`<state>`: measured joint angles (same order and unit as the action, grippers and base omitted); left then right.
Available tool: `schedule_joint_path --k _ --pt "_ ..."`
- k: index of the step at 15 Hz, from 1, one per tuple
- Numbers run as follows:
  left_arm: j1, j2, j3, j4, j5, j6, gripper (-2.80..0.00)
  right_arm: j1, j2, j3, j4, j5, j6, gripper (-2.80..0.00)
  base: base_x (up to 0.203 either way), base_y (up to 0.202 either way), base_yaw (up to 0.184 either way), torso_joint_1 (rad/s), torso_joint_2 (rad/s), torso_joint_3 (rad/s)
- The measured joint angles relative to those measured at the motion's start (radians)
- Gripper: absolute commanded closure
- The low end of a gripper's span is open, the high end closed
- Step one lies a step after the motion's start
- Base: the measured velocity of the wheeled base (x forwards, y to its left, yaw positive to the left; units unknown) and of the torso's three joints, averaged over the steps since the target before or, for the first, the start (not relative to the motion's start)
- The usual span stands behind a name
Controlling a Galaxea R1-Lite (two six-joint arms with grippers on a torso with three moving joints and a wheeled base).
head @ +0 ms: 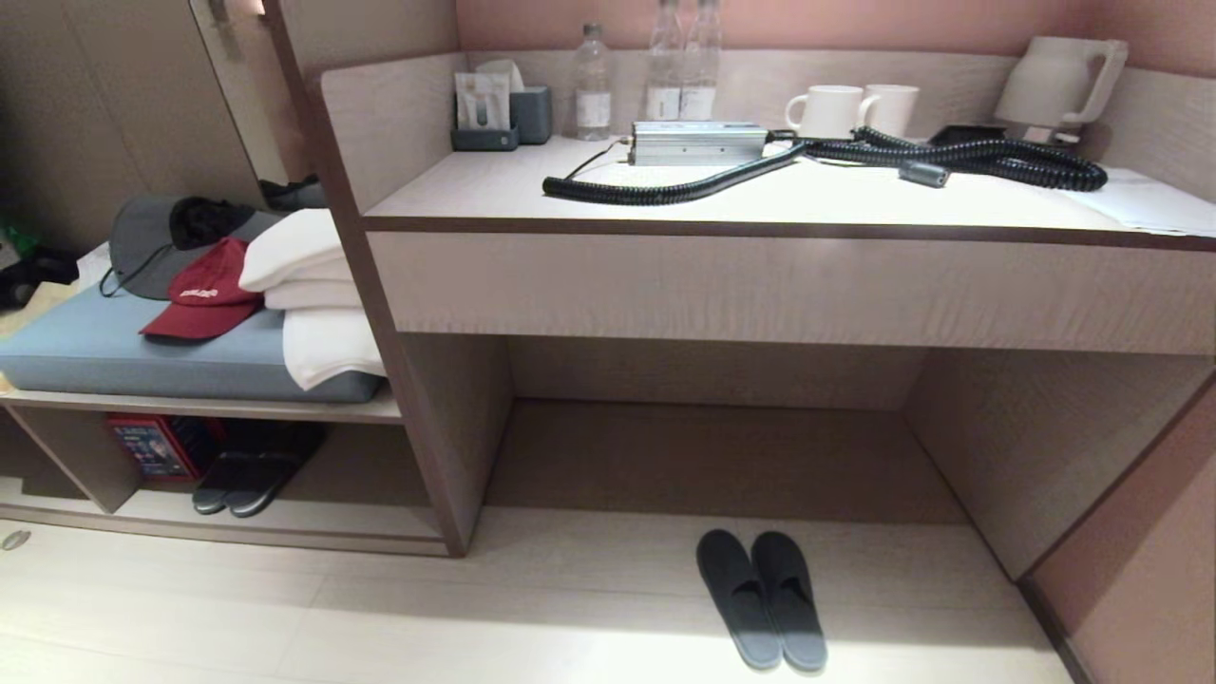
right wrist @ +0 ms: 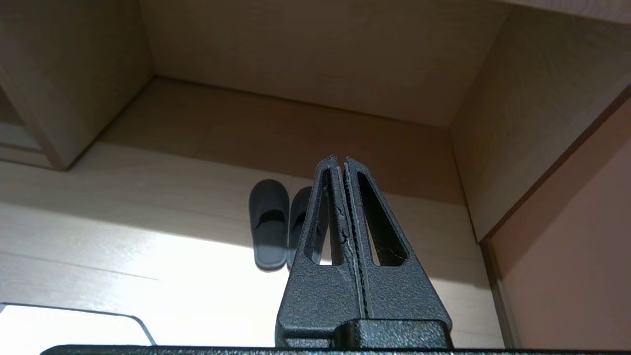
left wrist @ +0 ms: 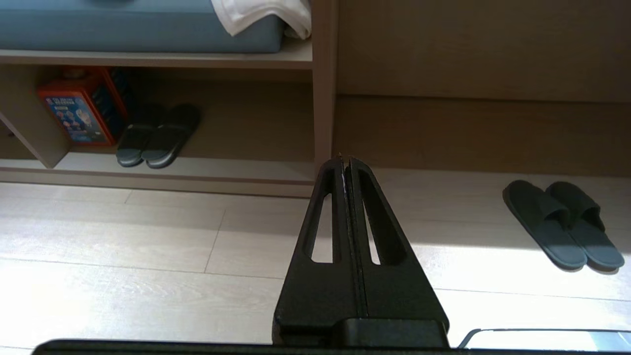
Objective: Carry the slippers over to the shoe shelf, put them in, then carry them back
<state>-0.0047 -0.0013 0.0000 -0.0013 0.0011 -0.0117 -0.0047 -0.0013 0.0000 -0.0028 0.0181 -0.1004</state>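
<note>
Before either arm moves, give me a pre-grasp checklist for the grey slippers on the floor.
1. Grey-blue backless slippers side by side on the pale floor before the desk opening: ok.
2. Nothing lying on them: ok.
3. Left gripper jaws shut, empty: ok for travel, not ok for grasping.
4. Right gripper jaws shut, empty, short of the slippers: not ok for grasping.
5. Beige wood-grain shoe shelf has bare board beside the darker pair: ok.
6. Which arm reaches better: cannot tell.

Each gripper, the left gripper [left wrist: 346,165] and the right gripper [right wrist: 339,162], is matte black textured plastic: two tapered fingers with long triangular cut-outs, ridged inner faces.
</note>
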Motion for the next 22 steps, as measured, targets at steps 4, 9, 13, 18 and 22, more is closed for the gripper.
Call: schedule_joint_path --k 4,9,13,18,22 --pt "0.0 0.0 0.0 0.0 0.0 0.0 0.0 0.0 0.0 0.0 0.0 0.0 0.0 0.0 0.0 0.0 0.0 0.001 0.0 0.088" --pt "0.001 0.0 0.0 -0.001 -0.001 0.0 0.0 0.001 0.0 0.0 0.001 0.0 0.0 0.0 0.0 0.018 -0.001 -0.001 0.0 0.008" --pt "0.0 0.0 0.0 0.0 0.001 0.0 0.0 0.0 0.0 0.0 0.0 -0.001 0.0 0.0 0.0 0.184 -0.004 0.005 0.0 0.002" --pt "0.0 0.0 0.0 0.0 0.0 0.0 0.0 0.0 0.0 0.0 0.0 -0.002 0.0 0.0 0.0 0.194 -0.002 0.002 0.0 0.002" --pt "0.0 0.0 0.0 0.0 0.0 0.0 0.0 0.0 0.0 0.0 0.0 -0.002 0.0 0.0 0.0 0.195 -0.001 0.003 0.0 0.002"
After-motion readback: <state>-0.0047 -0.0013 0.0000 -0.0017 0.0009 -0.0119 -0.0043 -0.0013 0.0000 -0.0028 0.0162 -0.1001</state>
